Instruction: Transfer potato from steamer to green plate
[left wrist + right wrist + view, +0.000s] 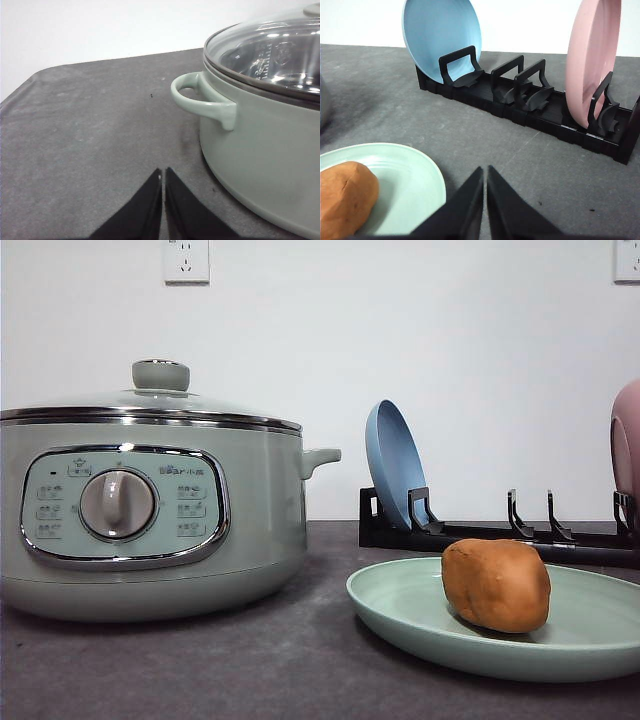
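We see the lumpy orange-brown potato (497, 584) lying on the shallow mint-green plate (400, 605), beside our right gripper (485, 172); both it and our left gripper (163, 174) are pressed together, empty.

Left tool (163, 172): two matte black fingers (145, 207), flat-faced, each tapering to a sharp point. Surfaces plain, without visible markings, screws or cables; a small pale glint at one tip.

Right tool (485, 170): same build, two matte black wedge-shaped fingers (510, 212) narrowing to fine points. Finish smooth, dull, uniformly black, unmarked.
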Controlling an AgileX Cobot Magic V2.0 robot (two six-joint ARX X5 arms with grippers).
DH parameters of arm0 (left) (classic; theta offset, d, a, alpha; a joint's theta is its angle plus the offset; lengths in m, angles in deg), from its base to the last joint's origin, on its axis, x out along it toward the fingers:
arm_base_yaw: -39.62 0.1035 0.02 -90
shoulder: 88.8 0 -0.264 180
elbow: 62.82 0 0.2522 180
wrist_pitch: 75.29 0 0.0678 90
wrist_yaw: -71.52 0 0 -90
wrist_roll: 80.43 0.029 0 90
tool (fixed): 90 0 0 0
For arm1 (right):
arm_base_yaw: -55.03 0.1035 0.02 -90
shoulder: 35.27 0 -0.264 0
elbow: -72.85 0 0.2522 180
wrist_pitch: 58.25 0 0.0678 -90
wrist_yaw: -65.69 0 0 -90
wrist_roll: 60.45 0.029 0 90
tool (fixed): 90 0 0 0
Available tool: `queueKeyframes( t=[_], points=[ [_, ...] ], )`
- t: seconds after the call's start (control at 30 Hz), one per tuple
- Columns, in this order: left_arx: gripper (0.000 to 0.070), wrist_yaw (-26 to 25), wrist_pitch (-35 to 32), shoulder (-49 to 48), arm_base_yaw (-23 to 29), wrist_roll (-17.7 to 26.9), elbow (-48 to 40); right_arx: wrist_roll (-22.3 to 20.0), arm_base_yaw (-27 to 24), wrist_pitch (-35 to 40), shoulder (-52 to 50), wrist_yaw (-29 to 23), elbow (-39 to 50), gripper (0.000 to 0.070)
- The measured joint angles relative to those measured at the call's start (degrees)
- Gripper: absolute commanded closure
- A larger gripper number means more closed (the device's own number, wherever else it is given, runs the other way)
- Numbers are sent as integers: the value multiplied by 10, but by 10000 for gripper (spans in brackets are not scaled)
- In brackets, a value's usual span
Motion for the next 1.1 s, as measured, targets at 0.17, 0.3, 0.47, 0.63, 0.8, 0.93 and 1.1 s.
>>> queueKeyframes(
  t=[0.17,0.3,0.47,0.63,0.8,0.93,1.1],
  points=[
    [700,0,0,0,0,0,0,0,0,0,0,0,0,700],
    [700,0,0,0,0,0,0,0,0,0,0,0,0,700],
    [700,0,0,0,0,0,0,0,0,0,0,0,0,700],
    [700,0,0,0,0,0,0,0,0,0,0,0,0,700],
    [700,0,0,0,0,0,0,0,0,0,0,0,0,700],
    [700,0,0,0,0,0,0,0,0,0,0,0,0,700],
    [699,0,0,0,0,0,0,0,0,0,0,0,0,700]
  ],
)
